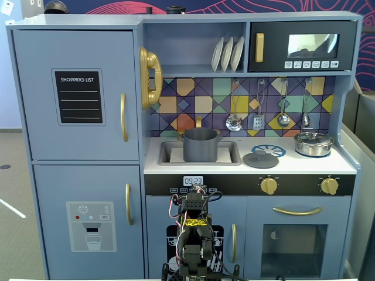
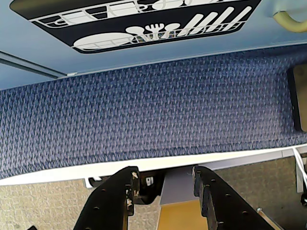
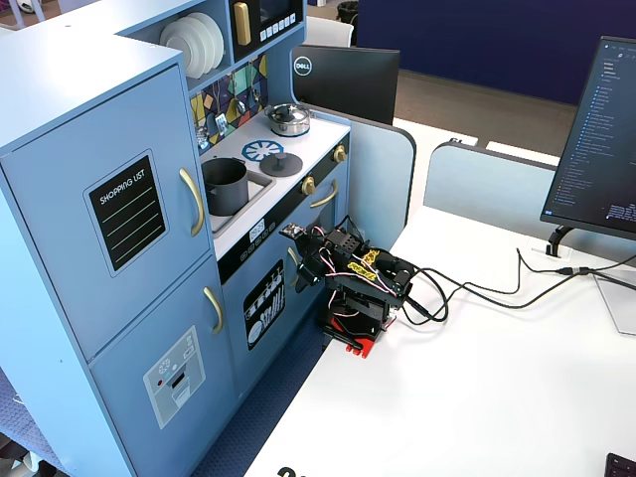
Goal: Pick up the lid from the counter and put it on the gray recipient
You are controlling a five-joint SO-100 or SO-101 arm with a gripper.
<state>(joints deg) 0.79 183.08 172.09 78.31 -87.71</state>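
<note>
In a fixed view the gripper (image 1: 192,202) sits folded low before the kitchen, below the counter (image 1: 246,165). Up and beyond the jaws, the gray recipient (image 1: 200,144) stands in the sink recess (image 1: 166,153). Up and to the right of the jaws, the lid (image 1: 261,158) lies flat on the counter, overlapping the burner ring (image 1: 270,150) behind it, well apart from the recipient. Farther right stands the steel pot (image 1: 313,144). In the wrist view the carpet (image 2: 153,110) lies ahead of the jaws, the dishwasher door (image 2: 62,28) beyond it.

Open counter (image 1: 345,165) surrounds the lid (image 1: 261,159); upper shelf (image 1: 258,74) and hanging utensils (image 1: 269,120) overhang behind.
</note>
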